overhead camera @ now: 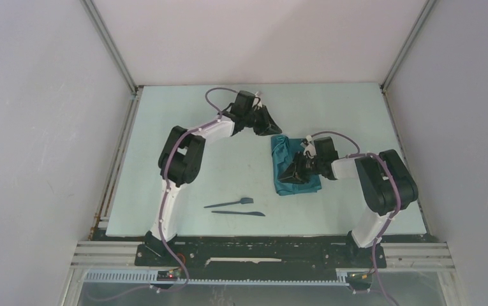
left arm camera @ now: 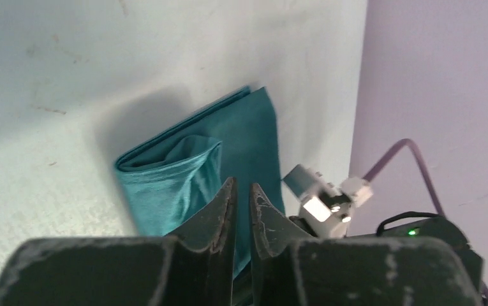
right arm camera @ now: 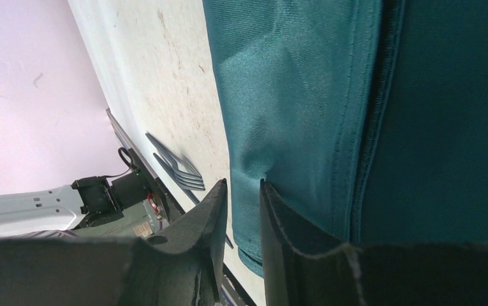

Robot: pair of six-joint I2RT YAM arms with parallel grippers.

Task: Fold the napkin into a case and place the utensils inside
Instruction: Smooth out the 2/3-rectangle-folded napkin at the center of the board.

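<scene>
**On the surface: napkin folded, utensils outside it**

Closest to my bases, about centre: the utensils (overhead camera: 229,204) lie on the pale surface (overhead camera: 184,121), side by side, almost parallel, not touching. Knife (overhead camera: 238,213) is nearer and fork (overhead camera: 246,201) sits just behind it, head toward the right. Both are well apart from the cloth.

Next out, right of centre: the napkin (overhead camera: 284,150), dark teal, folded into a layered rectangle with its long axis running away from me. It lies on the surface. Stacked layers show along one long edge, and one layer bulges open near a corner.

Right pincer (right arm camera: 244,185) sits low at the napkin's left edge, toward the near end. Its jaws are narrow, with the cloth edge in the gap and a small pucker at the tips. I can't tell whether it's clamped or only straddling the edge.

Farthest: left pincer (left arm camera: 242,183) hangs just beyond the napkin's far-left corner, pointing down toward it. Its jaws are all but pressed together, leaving a thin slit with nothing in it. Contact with the cloth: can't tell.
</scene>
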